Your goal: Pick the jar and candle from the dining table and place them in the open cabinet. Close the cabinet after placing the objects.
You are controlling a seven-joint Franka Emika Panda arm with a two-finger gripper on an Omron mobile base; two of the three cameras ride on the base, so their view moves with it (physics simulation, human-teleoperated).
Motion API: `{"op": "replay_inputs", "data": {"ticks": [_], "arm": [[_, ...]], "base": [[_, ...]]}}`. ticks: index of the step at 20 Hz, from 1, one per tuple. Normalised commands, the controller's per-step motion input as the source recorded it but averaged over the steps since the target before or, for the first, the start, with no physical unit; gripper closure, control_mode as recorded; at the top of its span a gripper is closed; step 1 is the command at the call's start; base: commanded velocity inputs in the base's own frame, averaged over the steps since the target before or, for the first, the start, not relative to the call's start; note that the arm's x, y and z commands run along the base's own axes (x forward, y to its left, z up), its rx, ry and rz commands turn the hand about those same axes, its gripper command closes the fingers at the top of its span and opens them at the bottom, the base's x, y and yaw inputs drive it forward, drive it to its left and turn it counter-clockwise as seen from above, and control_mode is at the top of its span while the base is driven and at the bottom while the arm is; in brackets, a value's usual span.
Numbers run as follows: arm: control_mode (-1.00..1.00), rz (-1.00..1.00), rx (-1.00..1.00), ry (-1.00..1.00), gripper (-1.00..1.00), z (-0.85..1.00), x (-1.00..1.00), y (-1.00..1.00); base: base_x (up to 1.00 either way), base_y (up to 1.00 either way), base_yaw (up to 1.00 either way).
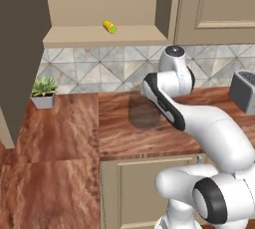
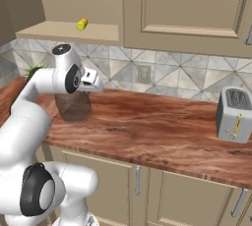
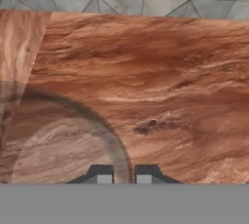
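Gripping jar [image 3: 58, 135] rim, seemingly, pincer [image 3: 124, 177].

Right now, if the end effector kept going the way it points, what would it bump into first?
Probably the jar: its rim sits right between the shut end effector fingertips, with the wooden counter just beyond.

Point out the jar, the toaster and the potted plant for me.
jar [image 1: 143, 108]: left base view, its translucent side wall.
toaster [image 2: 235, 115]: right base view, its grey front face.
potted plant [image 1: 44, 86]: left base view, its green leaves.

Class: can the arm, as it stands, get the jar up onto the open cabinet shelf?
Probably yes: the claw is shut on the jar rim, and the cabinet shelf directly above stands open, bare beside a small yellow object.
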Motion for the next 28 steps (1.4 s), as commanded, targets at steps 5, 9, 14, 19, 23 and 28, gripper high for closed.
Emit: {"op": "replay_inputs", "data": {"ticks": [5,9,14,19,23,28], "arm": [[-1.0,0.04,0.0,-0.18,1.0,0.37,-0.2,0.29],[-1.0,0.01,0.0,-0.2,1.0,0.28,-0.01,0.27],[-1.0,0.0,0.0,-0.18,1.0,0.42,0.0,0.11],[-1.0,0.0,0.0,-0.16,1.0,0.47,0.0,0.1],[-1.0,0.0,0.0,-0.13,1.0,0.53,0.0,0.07],[-1.0,0.0,0.0,-0.13,1.0,0.51,0.0,0.05]], "base": [[0.0,0.0,0.0],[0.0,0.0,0.0],[0.0,0.0,0.0],[0.0,0.0,0.0],[0.0,0.0,0.0],[0.0,0.0,0.0]]}}
